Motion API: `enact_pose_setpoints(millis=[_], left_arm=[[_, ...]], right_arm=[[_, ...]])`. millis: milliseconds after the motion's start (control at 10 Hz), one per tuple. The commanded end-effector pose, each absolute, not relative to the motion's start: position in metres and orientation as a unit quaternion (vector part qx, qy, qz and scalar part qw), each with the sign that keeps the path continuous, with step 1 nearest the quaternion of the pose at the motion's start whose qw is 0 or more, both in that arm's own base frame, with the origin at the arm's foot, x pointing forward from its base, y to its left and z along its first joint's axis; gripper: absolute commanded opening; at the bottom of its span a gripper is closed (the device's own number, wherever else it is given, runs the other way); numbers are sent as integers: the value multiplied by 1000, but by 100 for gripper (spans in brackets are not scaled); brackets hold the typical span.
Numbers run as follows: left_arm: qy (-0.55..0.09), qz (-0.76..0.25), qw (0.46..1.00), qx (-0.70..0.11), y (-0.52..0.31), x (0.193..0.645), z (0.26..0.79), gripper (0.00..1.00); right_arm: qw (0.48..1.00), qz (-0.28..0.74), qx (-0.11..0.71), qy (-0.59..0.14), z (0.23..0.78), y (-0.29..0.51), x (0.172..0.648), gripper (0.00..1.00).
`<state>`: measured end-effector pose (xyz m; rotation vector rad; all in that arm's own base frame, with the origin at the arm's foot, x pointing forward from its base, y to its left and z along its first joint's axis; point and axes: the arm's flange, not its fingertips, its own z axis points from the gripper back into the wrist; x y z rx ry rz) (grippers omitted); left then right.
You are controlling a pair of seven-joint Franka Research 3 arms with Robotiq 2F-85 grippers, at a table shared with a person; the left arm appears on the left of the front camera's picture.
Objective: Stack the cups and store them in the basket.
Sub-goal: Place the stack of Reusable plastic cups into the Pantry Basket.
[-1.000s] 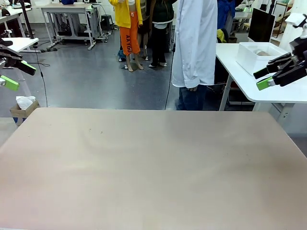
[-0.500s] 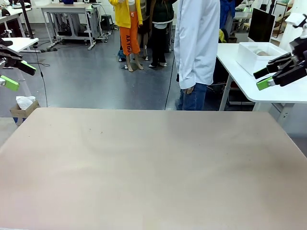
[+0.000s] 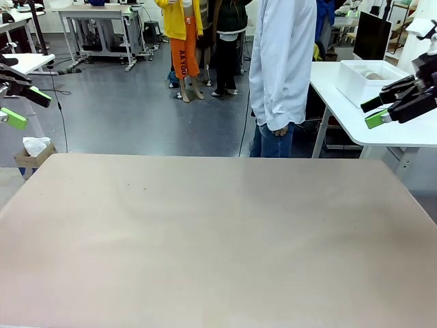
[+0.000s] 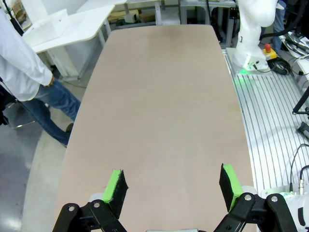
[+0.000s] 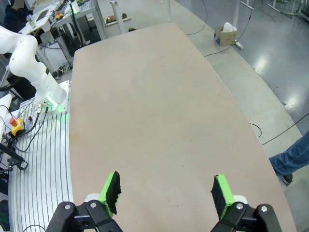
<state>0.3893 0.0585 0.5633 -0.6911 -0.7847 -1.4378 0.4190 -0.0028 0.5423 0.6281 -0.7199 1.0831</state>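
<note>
The left gripper [image 3: 15, 107] is being held at the far left edge of the front view, raised above and beside the left edge of the table [image 3: 218, 239], its two green-padded fingers standing well apart with nothing between them; in the left wrist view the same gripper [image 4: 173, 186] is being seen with its pads [image 4: 116, 186] spread wide over the bare tan tabletop [image 4: 159, 96]. The right gripper [image 3: 379, 111] is being held at the far right of the front view, likewise raised off the table's right side, its fingers parted and nothing gripped; in the right wrist view this gripper [image 5: 166, 193] is being shown with its pads [image 5: 220, 193] spread over the tabletop [image 5: 154, 111]. Beyond the far right corner of the table, on a separate white side table [image 3: 382, 116], the basket [image 3: 365, 78] is being seen as a white bin, just behind the right gripper in the picture; a pale rounded shape is lying inside it, too small to be told as cups. A person in a light blue shirt [image 3: 281, 61] and jeans is standing past the table's far edge, just left of the side table, and is also being caught at the left edge of the left wrist view [image 4: 24, 63].
</note>
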Motion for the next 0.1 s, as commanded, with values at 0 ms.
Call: enact_pose_setpoints(millis=[0], left_arm=[[-347, -621, 633, -303, 56, 387, 565, 100]], right_arm=[[754, 490, 291, -325, 547, -2, 421, 100]])
